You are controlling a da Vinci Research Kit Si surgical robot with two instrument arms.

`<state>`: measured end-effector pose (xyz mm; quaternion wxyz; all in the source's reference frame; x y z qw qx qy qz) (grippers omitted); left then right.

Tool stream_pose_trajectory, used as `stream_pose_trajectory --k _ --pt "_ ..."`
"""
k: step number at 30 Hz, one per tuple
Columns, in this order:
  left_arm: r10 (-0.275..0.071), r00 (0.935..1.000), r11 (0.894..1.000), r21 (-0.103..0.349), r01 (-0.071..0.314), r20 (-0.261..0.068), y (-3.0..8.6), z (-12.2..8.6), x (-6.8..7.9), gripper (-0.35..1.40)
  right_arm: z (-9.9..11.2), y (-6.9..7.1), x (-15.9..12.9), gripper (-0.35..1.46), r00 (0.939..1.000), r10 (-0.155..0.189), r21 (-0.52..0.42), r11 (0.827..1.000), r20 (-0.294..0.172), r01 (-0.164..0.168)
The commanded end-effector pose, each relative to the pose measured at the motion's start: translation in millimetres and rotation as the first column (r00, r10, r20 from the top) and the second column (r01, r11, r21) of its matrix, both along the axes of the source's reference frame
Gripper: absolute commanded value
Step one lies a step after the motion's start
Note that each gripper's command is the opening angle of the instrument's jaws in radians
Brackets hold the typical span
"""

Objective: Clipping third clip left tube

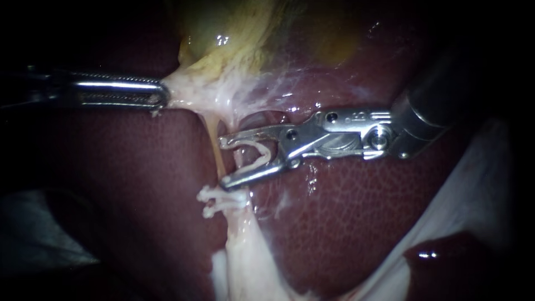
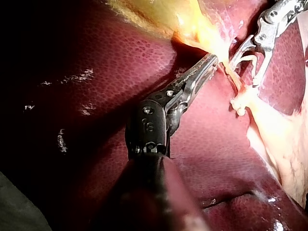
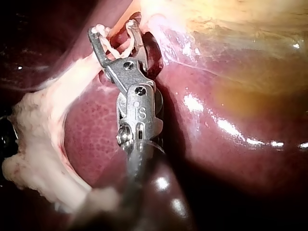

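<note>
Whitish tissue just under the yellow gallbladder is clamped in my left instrument. Its jaws lie together on the tissue from both sides, and the tissue is stretched taut over the dark red liver. From that tissue the left tube, a thin yellowish strand, runs down to two clips set across it, one just below the other. My right instrument comes in from the right with its jaws standing wide apart. A loaded clip, white and U-shaped, is seated between them with one leg against each jaw. The jaw tips stand just above the two clips, with the left tube right at their mouth. I cannot tell whether the tube lies inside the loaded clip or just beyond the tips. In the left wrist view the tube passes close by my right instrument, near the tip of my left instrument. The right wrist view shows the loaded clip between the spread jaws, against pale strands.
</note>
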<state>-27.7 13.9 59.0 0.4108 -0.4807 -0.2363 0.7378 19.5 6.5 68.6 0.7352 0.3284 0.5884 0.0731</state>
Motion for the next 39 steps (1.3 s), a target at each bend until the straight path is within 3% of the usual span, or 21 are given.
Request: stream_pose_trajectory --k 1,9,18,29,39 --pt "0.000 1.0000 1.000 0.000 0.000 0.000 0.0 0.0 0.0 -0.35 -0.1 -0.1 0.3 0.46 1.0000 -0.007 0.002 1.000 -0.006 0.007" --pt "-0.001 1.0000 1.000 0.000 0.001 -0.001 0.0 0.0 -0.2 -0.35 0.0 -0.2 2.5 0.45 0.9965 -0.056 0.008 0.998 -0.062 0.057" --pt "-0.002 1.0000 1.000 0.000 0.002 -0.001 0.0 -0.1 -0.2 -0.35 -1.2 -0.2 4.2 0.45 0.9891 -0.015 0.081 0.996 -0.146 0.027" --pt "-0.001 1.0000 1.000 0.000 0.001 -0.001 0.0 0.0 -0.2 -0.35 -5.9 0.5 3.7 0.37 0.9883 -0.011 0.109 0.994 -0.152 0.028" --pt "-0.001 1.0000 1.000 0.000 0.001 -0.001 0.0 0.0 -0.2 -0.35 -6.0 0.7 3.1 -0.12 0.9905 -0.012 0.142 0.989 -0.137 0.032"
